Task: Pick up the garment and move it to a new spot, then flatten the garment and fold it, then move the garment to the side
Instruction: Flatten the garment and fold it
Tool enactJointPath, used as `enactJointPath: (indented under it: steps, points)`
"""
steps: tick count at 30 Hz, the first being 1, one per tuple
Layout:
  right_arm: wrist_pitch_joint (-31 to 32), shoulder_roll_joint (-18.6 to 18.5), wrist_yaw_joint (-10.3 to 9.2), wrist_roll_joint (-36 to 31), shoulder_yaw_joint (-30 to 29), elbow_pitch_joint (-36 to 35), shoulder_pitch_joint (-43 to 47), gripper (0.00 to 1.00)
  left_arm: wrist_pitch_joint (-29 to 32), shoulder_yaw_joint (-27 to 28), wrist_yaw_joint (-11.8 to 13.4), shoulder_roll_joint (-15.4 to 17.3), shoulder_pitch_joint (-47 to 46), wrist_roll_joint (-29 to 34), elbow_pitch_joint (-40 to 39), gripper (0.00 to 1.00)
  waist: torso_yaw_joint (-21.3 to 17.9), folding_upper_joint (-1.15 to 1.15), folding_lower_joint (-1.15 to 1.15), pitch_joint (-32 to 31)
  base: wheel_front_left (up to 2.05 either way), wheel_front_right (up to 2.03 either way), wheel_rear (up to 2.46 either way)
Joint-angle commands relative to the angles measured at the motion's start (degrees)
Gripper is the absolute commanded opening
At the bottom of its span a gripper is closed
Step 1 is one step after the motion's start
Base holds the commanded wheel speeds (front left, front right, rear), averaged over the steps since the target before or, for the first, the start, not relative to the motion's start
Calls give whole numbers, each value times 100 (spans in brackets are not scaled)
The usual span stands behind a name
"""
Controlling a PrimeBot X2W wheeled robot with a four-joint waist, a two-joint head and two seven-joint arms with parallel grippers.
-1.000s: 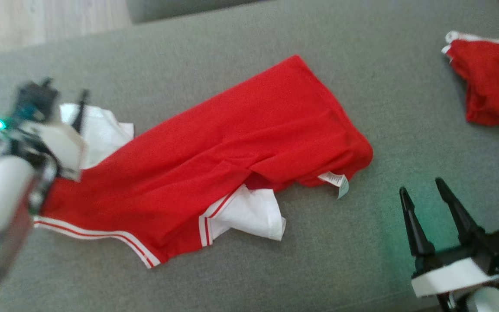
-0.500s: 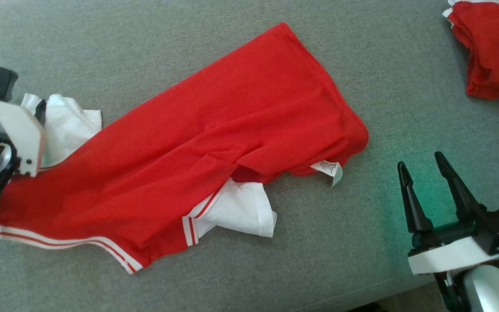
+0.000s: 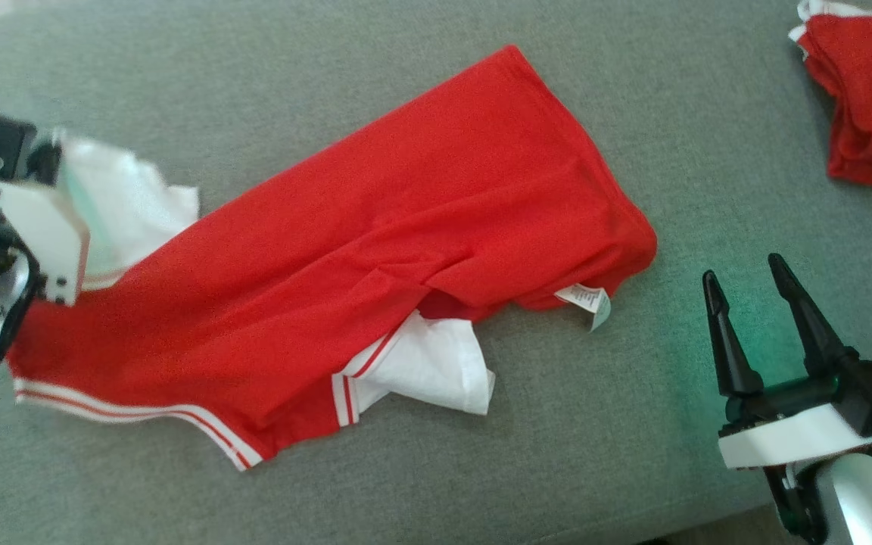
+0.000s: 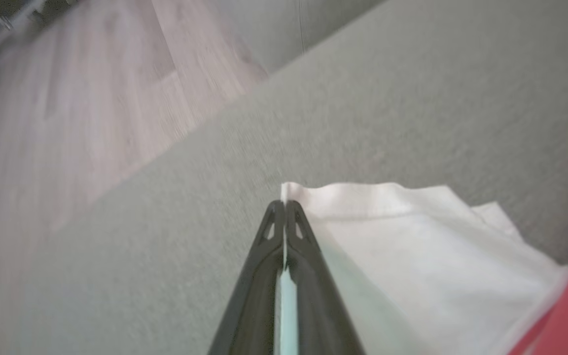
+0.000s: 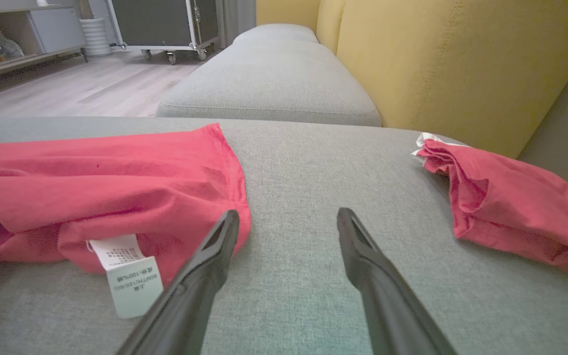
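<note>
The garment [image 3: 421, 227] is a red shirt with white sleeves, lying crumpled and slanted across the grey sofa seat [image 3: 330, 76]. Its far-left white sleeve [image 3: 133, 204] is pinched at the edge by my left gripper [image 4: 284, 204]. In the left wrist view the two dark fingers are pressed together with a thin strip of the sleeve [image 4: 412, 236] between them. My right gripper [image 3: 744, 270] stands open at the lower right, apart from the shirt. In the right wrist view its fingertips [image 5: 232, 217] sit just right of the shirt's hem and white care label [image 5: 126, 276].
A second red garment [image 3: 867, 98] lies bunched at the far right of the seat, near the yellow backrest [image 5: 437, 59]. Wooden floor [image 4: 67, 98] lies beyond the seat's left edge. The seat's front edge runs close under my right arm.
My left gripper has shut on the white sleeve's edge, and the sleeve now looks raised and blurred. The head view has shifted slightly. My right gripper has stayed open.
</note>
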Motion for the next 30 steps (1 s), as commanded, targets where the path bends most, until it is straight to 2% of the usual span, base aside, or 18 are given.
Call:
enactJointPath:
  steps: [1, 5, 8, 10, 13, 14, 20, 22, 25, 28, 29, 30]
  points:
    - [-22, -143, -4, 17, 113, -148, -97, 100, -340, 298, 125, 363, -426, 231, -288, 0, 93, 0, 0, -130, 0, 0, 0]
    - [-22, -213, -4, 300, 215, 22, -311, 100, -940, 293, 282, 345, -719, 637, -627, 0, 265, 0, 0, -311, 0, 0, 0]
    - [-22, -461, -4, 633, 473, 413, -714, 100, -1148, 252, 291, 252, -917, 788, -861, 0, 451, 0, 0, -358, 0, 0, 0]
    - [7, -712, -4, 923, 811, 851, -1149, 100, -1188, 213, 286, 177, -1046, 856, -981, 0, 586, 0, 0, -332, 0, 0, 0]
    - [497, -1032, -4, 1633, 1394, 1465, -2032, 100, -1150, 143, 254, 35, -1218, 897, -1067, 0, 795, 0, 0, -236, 0, 0, 0]
    - [497, -1032, -4, 1633, 1394, 1465, -2032, 100, -1150, 143, 254, 35, -1218, 897, -1067, 0, 795, 0, 0, -236, 0, 0, 0]
    - [1552, -1603, -4, 2953, 2504, 2529, -3597, 100, -1100, -24, 188, -320, -1484, 934, -1047, 0, 1287, 0, 0, 44, 0, 0, 0]
    - [1717, -1764, -4, 3218, 2882, 2811, -3908, 100, -1117, -79, 159, -436, -1543, 936, -1000, 0, 1442, 0, 0, 113, 0, 0, 0]
    - [1904, -1910, -4, 4040, 3471, 3087, -4210, 100, -1193, -149, 102, -591, -1633, 927, -873, 0, 1677, 0, 0, 216, 0, 0, 0]
    - [1934, -2056, -4, 4299, 3993, 3179, -4391, 98, -1223, -172, 62, -644, -1672, 897, -784, 0, 1757, 0, 0, 265, 0, 0, 0]
    - [1820, -2100, -4, 4321, 4157, 3183, -4466, 46, -1234, -177, 50, -654, -1683, 889, -761, 0, 1769, 0, 0, 276, 0, 0, 0]
    - [1680, -2127, -4, 4375, 4257, 3221, -4533, 0, -1249, -179, 43, -660, -1692, 883, -738, 0, 1774, 0, 0, 281, 0, 0, 0]
